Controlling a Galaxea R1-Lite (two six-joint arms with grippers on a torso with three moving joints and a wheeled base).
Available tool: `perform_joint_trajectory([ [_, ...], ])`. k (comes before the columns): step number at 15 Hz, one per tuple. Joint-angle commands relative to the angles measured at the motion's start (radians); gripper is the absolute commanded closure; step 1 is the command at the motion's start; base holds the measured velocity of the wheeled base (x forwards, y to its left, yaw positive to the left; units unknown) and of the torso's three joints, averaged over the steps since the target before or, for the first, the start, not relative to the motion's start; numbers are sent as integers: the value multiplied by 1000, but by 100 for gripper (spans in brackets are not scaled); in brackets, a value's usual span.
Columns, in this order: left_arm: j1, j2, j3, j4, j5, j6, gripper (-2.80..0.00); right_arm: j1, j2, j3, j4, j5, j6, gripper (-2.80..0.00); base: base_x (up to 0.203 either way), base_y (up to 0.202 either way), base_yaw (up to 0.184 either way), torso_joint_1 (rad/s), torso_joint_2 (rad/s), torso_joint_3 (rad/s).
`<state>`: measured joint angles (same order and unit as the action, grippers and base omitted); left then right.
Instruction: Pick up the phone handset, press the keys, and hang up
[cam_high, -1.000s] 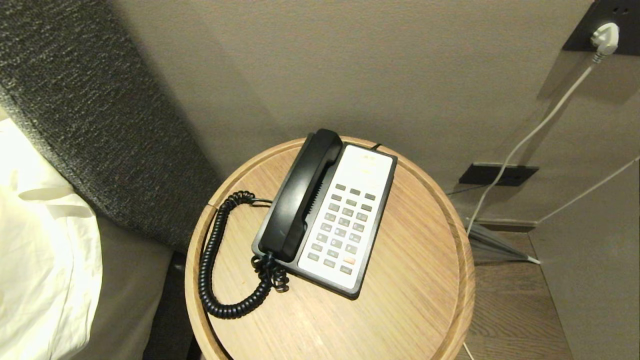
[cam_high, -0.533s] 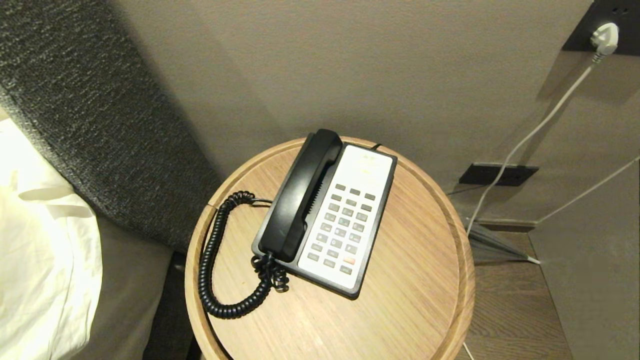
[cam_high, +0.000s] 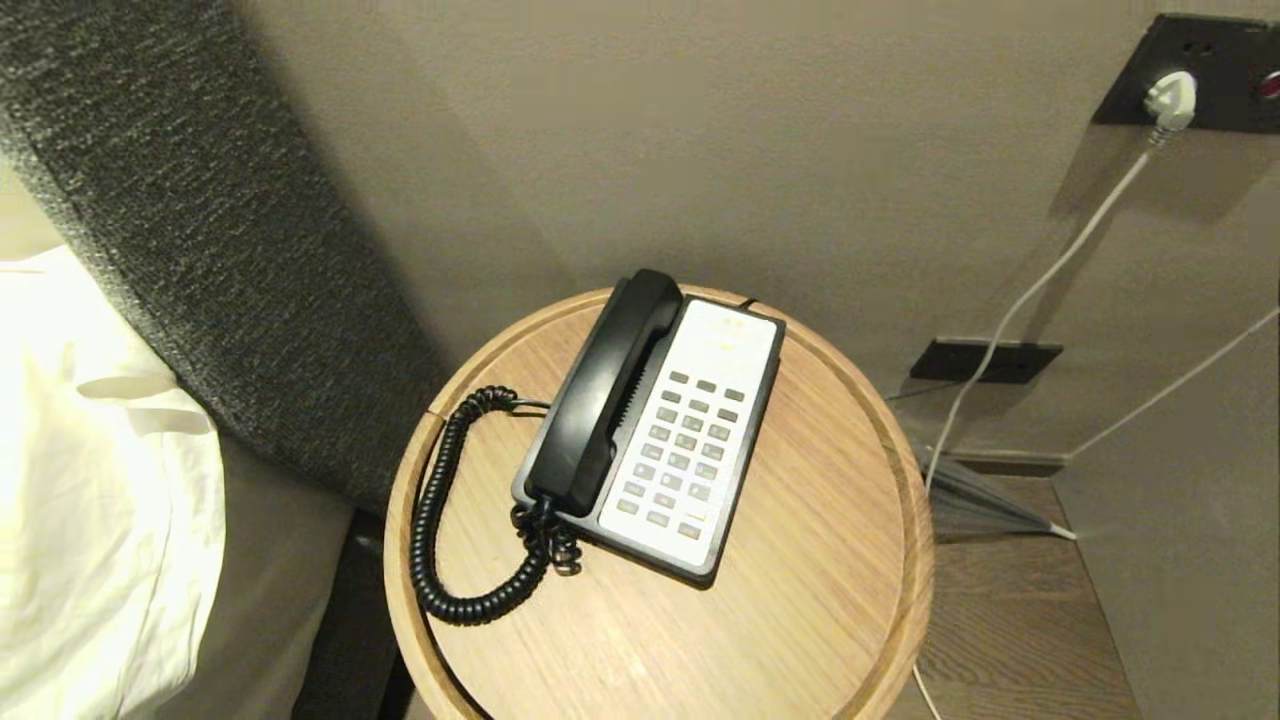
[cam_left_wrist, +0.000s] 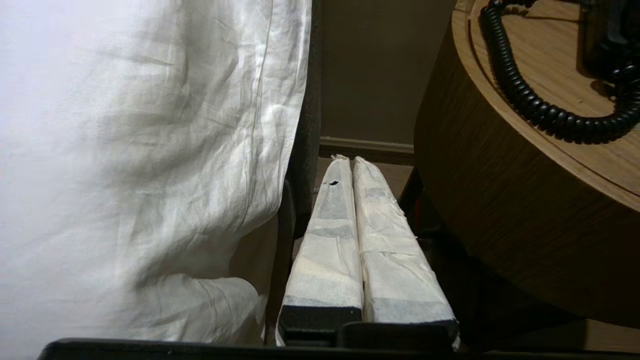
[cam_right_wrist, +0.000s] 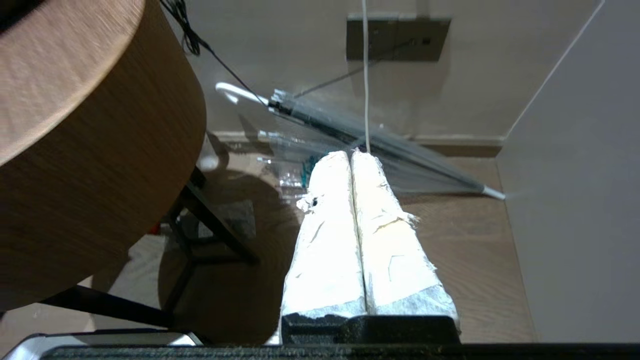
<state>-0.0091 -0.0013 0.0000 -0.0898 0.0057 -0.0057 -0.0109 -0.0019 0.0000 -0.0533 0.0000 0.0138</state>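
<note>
The phone handset (cam_high: 603, 391) rests in its cradle on the phone base (cam_high: 690, 440) on a round wooden bench (cam_high: 820, 560). Both tools, left tool (cam_left_wrist: 348, 161) and right tool (cam_right_wrist: 350, 154), hang below the bench, fingers pressed together, holding nothing.

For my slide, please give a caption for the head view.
Black phone handset rests on its phone base on a round wooden table.
</note>
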Motion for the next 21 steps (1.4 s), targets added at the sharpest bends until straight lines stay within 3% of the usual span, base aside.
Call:
perform_joint_trajectory([
  [1, 0, 1, 40, -1, 0, -8, 0, 0, 0, 20, 0, 0, 0, 0, 0, 0, 0, 2, -2, 188],
  [21, 0, 1, 40, -1, 0, -10, 0, 0, 0, 20, 0, 0, 0, 0, 0, 0, 0, 2, 2, 201],
])
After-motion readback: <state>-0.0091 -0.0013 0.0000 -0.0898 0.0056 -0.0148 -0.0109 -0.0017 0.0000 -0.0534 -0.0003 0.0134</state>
